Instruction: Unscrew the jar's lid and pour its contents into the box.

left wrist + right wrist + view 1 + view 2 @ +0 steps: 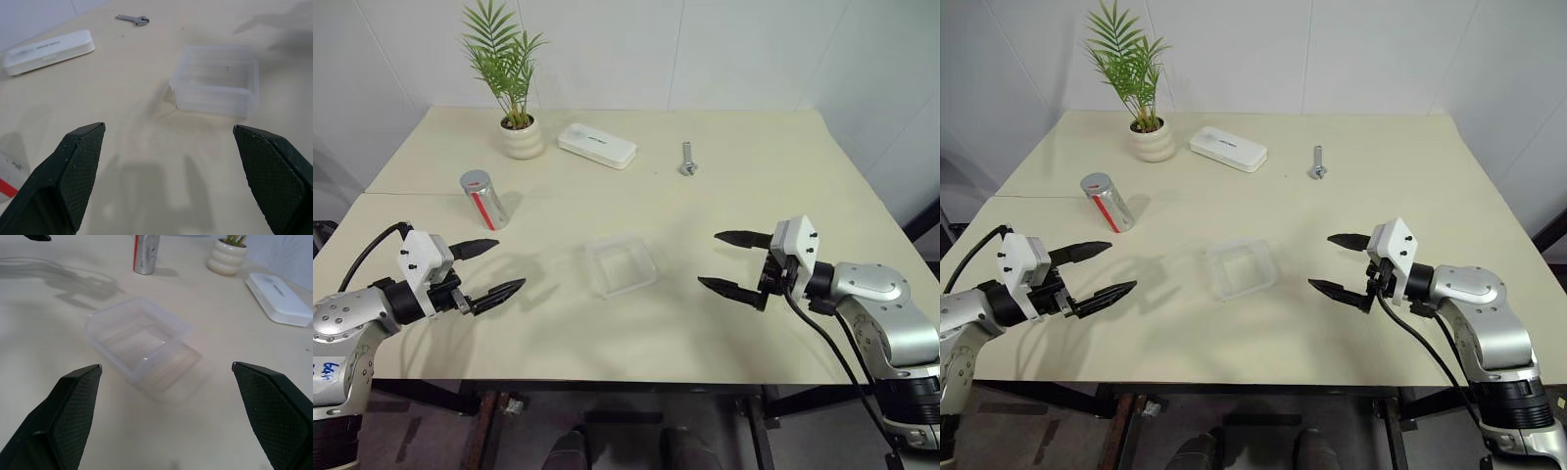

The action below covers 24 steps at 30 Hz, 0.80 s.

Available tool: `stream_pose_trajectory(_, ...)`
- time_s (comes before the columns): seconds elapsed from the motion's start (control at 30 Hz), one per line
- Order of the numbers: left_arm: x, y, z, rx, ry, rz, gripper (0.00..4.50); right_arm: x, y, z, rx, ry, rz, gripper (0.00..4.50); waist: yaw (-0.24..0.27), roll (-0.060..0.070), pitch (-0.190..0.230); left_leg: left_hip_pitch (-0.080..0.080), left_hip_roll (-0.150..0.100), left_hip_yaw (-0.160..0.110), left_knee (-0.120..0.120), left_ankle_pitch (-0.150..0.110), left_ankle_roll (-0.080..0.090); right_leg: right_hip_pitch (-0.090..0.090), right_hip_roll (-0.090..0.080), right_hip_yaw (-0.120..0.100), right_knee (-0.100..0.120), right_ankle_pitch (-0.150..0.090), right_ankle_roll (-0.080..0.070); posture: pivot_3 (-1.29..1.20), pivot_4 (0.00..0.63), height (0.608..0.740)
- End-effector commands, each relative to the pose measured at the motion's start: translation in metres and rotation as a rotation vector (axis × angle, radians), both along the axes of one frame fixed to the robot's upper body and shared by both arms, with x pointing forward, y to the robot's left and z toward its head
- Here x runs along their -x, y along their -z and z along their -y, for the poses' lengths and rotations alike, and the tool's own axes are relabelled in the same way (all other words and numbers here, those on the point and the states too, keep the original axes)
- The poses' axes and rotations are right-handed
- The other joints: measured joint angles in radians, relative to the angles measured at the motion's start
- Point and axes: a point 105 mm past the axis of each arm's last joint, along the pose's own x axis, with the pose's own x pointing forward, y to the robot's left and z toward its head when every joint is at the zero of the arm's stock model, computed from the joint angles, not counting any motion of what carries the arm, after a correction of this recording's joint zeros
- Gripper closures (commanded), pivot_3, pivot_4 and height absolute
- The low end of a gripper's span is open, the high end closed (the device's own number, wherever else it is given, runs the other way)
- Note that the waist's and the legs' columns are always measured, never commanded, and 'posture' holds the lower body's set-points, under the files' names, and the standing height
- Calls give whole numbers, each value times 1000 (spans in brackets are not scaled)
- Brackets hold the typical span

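Note:
The silver-grey jar point(482, 199) with a red stripe stands on the left of the table, its grey lid point(474, 180) on top; the contents are hidden inside. Near the table's middle sits the clear plastic box point(620, 263), with nothing visible in it. My left gripper point(492, 268) hovers open in front of the jar and left of the box, holding nothing. On the other side of the box, my right gripper point(730, 261) is open and holds nothing too. Both grippers point toward the box. The jar point(146, 253) stands beyond the box point(139, 345) in the right wrist view.
A white plant pot point(522, 136) with a green plant stands at the back left. Beside it lies a flat white oblong case point(596, 145), and a metal wrench point(686, 159) lies at the back centre. The table's front edge point(607, 377) runs just below both grippers.

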Motion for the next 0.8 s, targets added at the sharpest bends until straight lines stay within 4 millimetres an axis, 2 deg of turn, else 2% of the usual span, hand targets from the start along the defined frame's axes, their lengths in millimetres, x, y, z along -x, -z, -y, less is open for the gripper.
stream_pose_trajectory(0.03, 7, -7, -4, -13, -25, 47, 22, 3, -13, -7, -7, -57, 39, 0, -1, 0, 0, 0, 0, 0, 0, 0, 0, 0, 0, 0, 0, 0, 0, 0, 150, 740)
stream_pose_trajectory(0.17, 7, -1, -20, 70, -221, 80, 22, -2, -15, -20, -33, -103, 39, 0, -2, 0, 0, 1, 1, 3, 0, 0, 1, 0, 1, 3, 0, 0, 0, 0, 150, 740)
stream_pose_trajectory(0.27, 0, 6, -19, 133, -366, 114, 22, -8, -27, -38, -95, -152, 49, 0, 0, 0, 0, 2, 1, 4, 1, -1, 0, 0, 1, 5, 0, 1, 1, 0, 150, 740)
stream_pose_trajectory(0.4, -29, 4, -12, 259, -570, 185, 22, -14, -41, -70, -175, -229, 67, 0, 4, -1, -1, 2, 1, 4, 4, 0, 1, 0, 3, 6, 0, 9, 10, 0, 150, 740)
stream_pose_trajectory(0.5, -51, 1, -16, 329, -700, 219, 22, -13, -53, -103, -237, -288, 85, 0, 4, -3, -2, 1, 1, 4, 6, 0, 2, 1, 4, 6, 0, 13, 14, 0, 150, 740)
stream_pose_trajectory(0.6, -72, 0, -19, 352, -786, 237, 22, -17, -55, -129, -263, -314, 94, 0, 0, -4, -2, 1, 1, 4, 7, 0, 2, 1, 4, 7, 0, 16, 18, 0, 150, 740)
stream_pose_trajectory(0.73, -87, -3, -29, 371, -895, 254, 22, -23, -63, -154, -282, -313, 106, 0, 0, -4, -2, 1, 1, 5, 6, 0, 1, -1, 5, 7, 0, 17, 19, 0, 150, 740)
stream_pose_trajectory(0.8, -94, -4, -28, 359, -908, 259, 22, -25, -66, -158, -296, -308, 117, 0, 2, -4, -2, 0, 1, 5, 5, 0, 1, -2, 5, 7, 2, 17, 19, 0, 150, 740)
